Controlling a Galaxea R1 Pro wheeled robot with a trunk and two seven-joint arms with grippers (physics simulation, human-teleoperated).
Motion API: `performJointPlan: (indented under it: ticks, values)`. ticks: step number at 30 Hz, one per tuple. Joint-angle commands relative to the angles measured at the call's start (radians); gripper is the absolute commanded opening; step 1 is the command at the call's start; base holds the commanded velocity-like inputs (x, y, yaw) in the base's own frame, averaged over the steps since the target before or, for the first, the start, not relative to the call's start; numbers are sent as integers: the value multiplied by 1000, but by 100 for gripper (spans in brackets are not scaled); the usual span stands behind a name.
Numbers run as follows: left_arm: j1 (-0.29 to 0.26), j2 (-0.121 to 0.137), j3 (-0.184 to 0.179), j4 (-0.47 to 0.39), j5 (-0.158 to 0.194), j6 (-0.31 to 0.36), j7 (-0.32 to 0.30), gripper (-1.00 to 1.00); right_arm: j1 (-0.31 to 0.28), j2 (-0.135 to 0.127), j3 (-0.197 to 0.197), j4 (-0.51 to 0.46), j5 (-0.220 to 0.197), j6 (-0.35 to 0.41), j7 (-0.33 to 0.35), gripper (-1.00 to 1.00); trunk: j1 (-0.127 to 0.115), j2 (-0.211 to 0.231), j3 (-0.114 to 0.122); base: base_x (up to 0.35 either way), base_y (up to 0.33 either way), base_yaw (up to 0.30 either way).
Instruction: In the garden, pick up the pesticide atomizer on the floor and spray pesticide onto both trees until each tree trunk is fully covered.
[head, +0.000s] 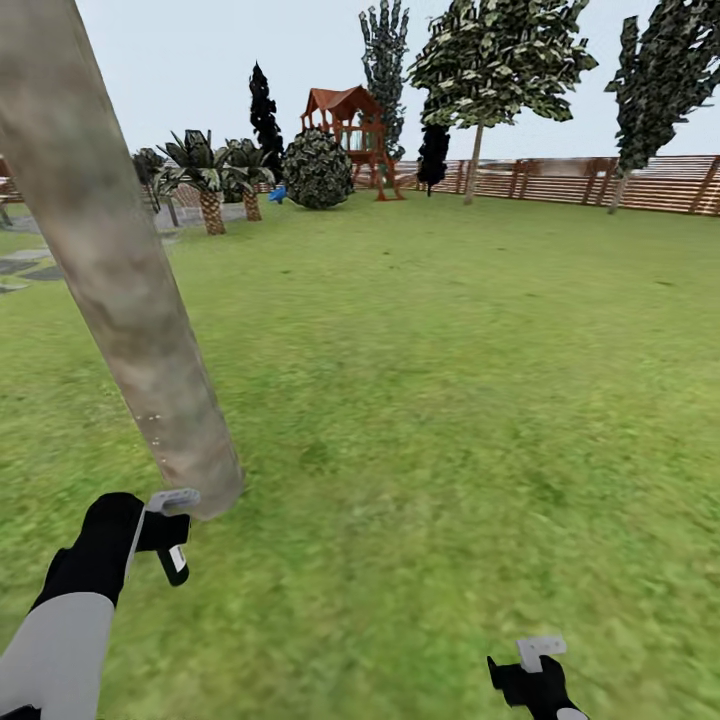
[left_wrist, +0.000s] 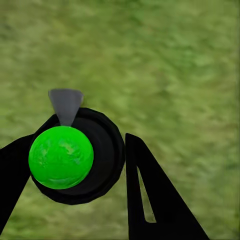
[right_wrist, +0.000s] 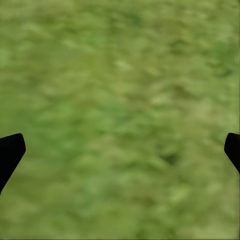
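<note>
Gripped between the black fingers (left_wrist: 150, 200) of the left pincer (head: 172, 535), the pesticide atomizer (left_wrist: 80, 160) sits close to the foot of the pale mottled tree trunk (head: 110, 260), its grey nozzle (left_wrist: 65, 105) pointing out over the grass floor (head: 450, 400). Low on the other side, the right pincer (head: 535, 680) hangs spread wide, empty, above the lawn. A wooden fence (head: 600, 182) closes off the far side.

I can read no writing, number, brand or sign anywhere here: nothing legible on the pesticide atomizer (left_wrist: 75, 160) between my left fingers, and the white band on it, seen from my head camera, is too small to make out any lettering
</note>
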Motion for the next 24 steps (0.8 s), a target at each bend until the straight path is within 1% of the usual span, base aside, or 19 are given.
performJointPlan:
  ticks: [1,4,7,11,13,16,17,24]
  values:
    - [-1,2,3,-3,-9,4,-10,-100,0,0,-5,1,10,-3,-1,100,0,0,-1,189,-219,277]
    - [-6,4,3,-43,-10,9,-8,-100,0,0,-4,2,10,-3,-1,100,0,0,-1,62,-250,277]
    - [-10,3,2,-86,-15,20,-4,-100,0,0,-5,2,10,-3,-1,100,0,0,-1,-130,-232,277]
    - [-15,5,1,-100,-20,28,-2,-100,0,0,-5,2,10,-3,-1,100,0,0,-1,-239,-193,277]
    - [-16,4,1,-100,-20,28,-1,-100,0,0,-5,2,10,-3,-1,100,0,0,-1,-38,-199,275]
    - [-16,0,1,-92,-20,33,0,-100,0,0,-5,2,10,-3,-1,100,0,0,-1,200,-157,145]
    - [-16,-2,1,-90,-20,37,0,-100,0,-5,-5,2,10,-4,-2,100,0,0,-1,301,-108,5]
    - [-16,-7,1,-88,-19,36,0,-100,0,-9,-6,2,10,-4,-2,100,0,0,-1,305,-103,1]
